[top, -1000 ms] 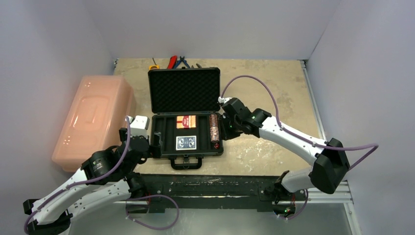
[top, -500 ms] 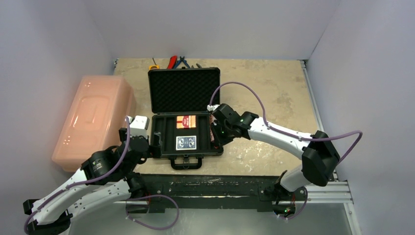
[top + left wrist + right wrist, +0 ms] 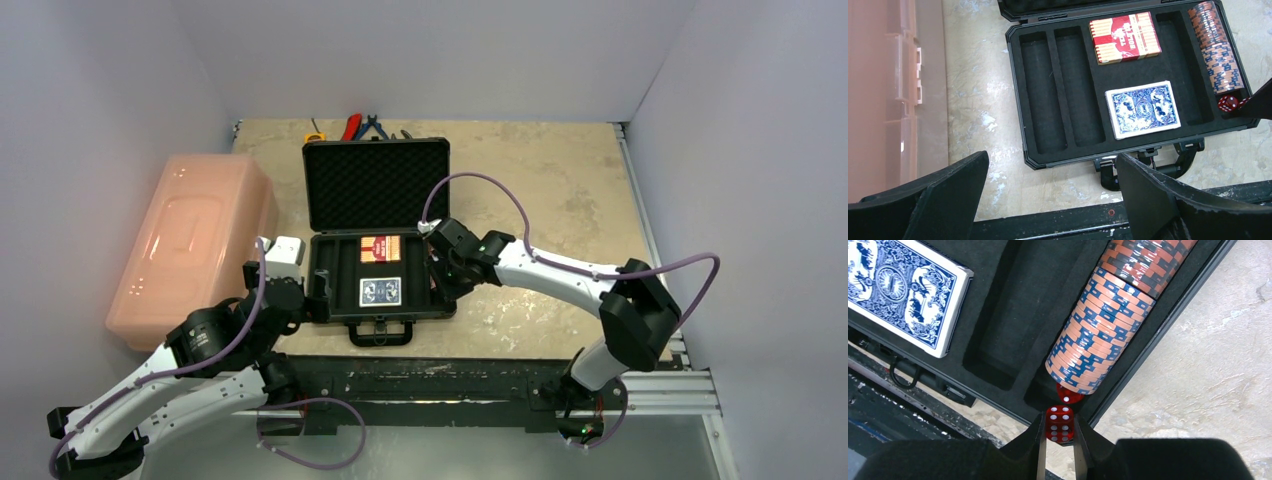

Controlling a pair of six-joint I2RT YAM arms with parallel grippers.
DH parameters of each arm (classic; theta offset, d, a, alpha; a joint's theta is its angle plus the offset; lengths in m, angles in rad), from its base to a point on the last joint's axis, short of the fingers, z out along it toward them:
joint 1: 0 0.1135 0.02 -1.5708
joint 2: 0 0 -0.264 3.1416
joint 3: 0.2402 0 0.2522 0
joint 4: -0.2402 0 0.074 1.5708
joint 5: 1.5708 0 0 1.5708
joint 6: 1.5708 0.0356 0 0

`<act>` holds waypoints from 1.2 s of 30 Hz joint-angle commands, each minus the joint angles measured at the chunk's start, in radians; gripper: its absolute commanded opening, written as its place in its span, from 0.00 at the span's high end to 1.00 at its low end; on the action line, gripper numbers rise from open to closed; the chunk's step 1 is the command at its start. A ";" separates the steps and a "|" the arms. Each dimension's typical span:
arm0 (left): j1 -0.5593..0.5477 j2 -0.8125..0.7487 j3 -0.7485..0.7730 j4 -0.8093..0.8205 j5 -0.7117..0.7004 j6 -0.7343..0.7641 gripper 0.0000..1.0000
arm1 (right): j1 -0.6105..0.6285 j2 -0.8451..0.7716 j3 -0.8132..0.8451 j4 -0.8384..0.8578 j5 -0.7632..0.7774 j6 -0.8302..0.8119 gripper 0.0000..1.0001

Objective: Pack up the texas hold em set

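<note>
The black case (image 3: pixel 375 185) lies open with its lid up. Its foam tray (image 3: pixel 1068 90) holds a red deck (image 3: pixel 1124 37), a blue deck (image 3: pixel 1143 109) and a chip roll (image 3: pixel 1217 47) in the right slot. One red die (image 3: pixel 1069 395) sits in that slot at the roll's near end. My right gripper (image 3: pixel 1058 440) is shut on a second red die (image 3: pixel 1059 424), just above the slot's near end and the case's front rim. In the top view my left gripper (image 3: pixel 318 290) stands wide open at the case's front left corner, holding nothing.
A large pink bin (image 3: pixel 190 245) stands left of the case, close to the left arm. Pliers (image 3: pixel 362 125) and a yellow tape measure (image 3: pixel 314 136) lie behind the lid. The case handle (image 3: pixel 1148 165) faces the black rail (image 3: pixel 430 375) at the table's near edge.
My right gripper has come down over the right slot's near end, carrying the die. The left arm has not moved.
</note>
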 commanded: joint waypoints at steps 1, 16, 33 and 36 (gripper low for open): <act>0.005 -0.007 0.007 0.007 -0.027 -0.013 0.00 | 0.004 0.005 0.037 0.010 0.027 -0.011 1.00; 0.005 0.001 0.008 0.004 -0.029 -0.017 0.00 | 0.006 0.020 0.036 0.034 -0.040 -0.057 1.00; 0.005 0.010 0.011 -0.001 -0.030 -0.024 0.00 | 0.016 0.042 0.050 0.040 -0.038 -0.069 0.98; 0.004 0.010 0.011 -0.001 -0.031 -0.024 0.00 | 0.016 0.043 0.051 0.040 -0.039 -0.069 0.94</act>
